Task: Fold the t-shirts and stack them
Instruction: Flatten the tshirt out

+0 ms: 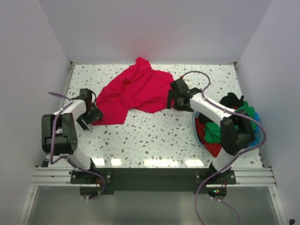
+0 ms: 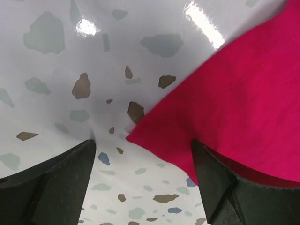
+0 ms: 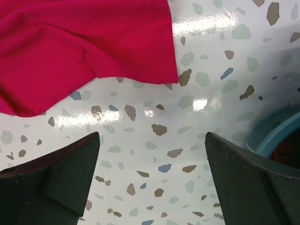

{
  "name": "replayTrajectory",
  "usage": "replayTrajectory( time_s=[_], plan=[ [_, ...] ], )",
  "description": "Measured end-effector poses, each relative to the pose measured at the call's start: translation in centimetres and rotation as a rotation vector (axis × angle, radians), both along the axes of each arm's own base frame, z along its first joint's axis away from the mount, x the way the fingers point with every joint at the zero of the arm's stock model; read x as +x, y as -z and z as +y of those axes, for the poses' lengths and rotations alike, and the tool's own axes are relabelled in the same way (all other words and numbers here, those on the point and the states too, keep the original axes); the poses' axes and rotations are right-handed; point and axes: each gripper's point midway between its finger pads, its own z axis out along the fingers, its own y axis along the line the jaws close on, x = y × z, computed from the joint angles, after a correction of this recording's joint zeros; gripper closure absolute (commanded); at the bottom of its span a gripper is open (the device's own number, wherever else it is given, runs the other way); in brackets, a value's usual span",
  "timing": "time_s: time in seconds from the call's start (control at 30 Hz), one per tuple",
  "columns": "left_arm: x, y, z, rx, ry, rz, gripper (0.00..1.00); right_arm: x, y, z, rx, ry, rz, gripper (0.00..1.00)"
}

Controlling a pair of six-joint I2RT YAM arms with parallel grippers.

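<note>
A crimson-red t-shirt (image 1: pixel 133 91) lies rumpled and spread on the speckled table, back centre. My left gripper (image 1: pixel 89 117) is open and empty at its lower left corner; in the left wrist view that corner (image 2: pixel 225 103) lies between and beyond my fingers. My right gripper (image 1: pixel 174 101) is open and empty at the shirt's right edge; in the right wrist view the shirt's corner (image 3: pixel 93 42) lies beyond my fingers. Green, red and black t-shirts (image 1: pixel 225 124) are heaped in a light blue basket at the right.
The light blue round basket (image 1: pixel 198 132) sits under my right arm, near the right wall; its rim shows in the right wrist view (image 3: pixel 274 136). White walls close in the table on the left, back and right.
</note>
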Motion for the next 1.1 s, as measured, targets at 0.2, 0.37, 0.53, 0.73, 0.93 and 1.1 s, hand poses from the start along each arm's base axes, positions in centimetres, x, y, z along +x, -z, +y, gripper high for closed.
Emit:
replayTrajectory(
  time_s=[0.2,0.37,0.53,0.73,0.93,1.1],
  plan=[
    [1.5,0.1,-0.5,0.004,0.003,-0.011,0.43,-0.1,-0.7,-0.5,-0.005,0.016,-0.032,0.01],
    [2.5,0.1,-0.7,0.009,0.016,-0.028,0.83,-0.3,-0.4,-1.1,-0.028,0.027,-0.034,0.01],
    [2.6,0.1,-0.4,0.026,0.015,-0.032,1.0,-0.4,-0.2,-1.7,-0.056,0.038,-0.036,0.01],
    [2.4,-0.1,-0.2,0.042,0.012,-0.052,1.0,-0.5,-0.1,-2.4,-0.092,0.053,-0.03,0.01],
    [0.1,-0.4,1.5,0.134,-0.032,-0.01,1.0,1.5,0.4,-1.4,-0.09,0.072,-0.023,0.02],
    [-1.5,-0.7,2.9,0.211,-0.087,0.041,1.0,4.4,1.5,0.8,-0.054,0.07,-0.022,0.04]
  ],
)
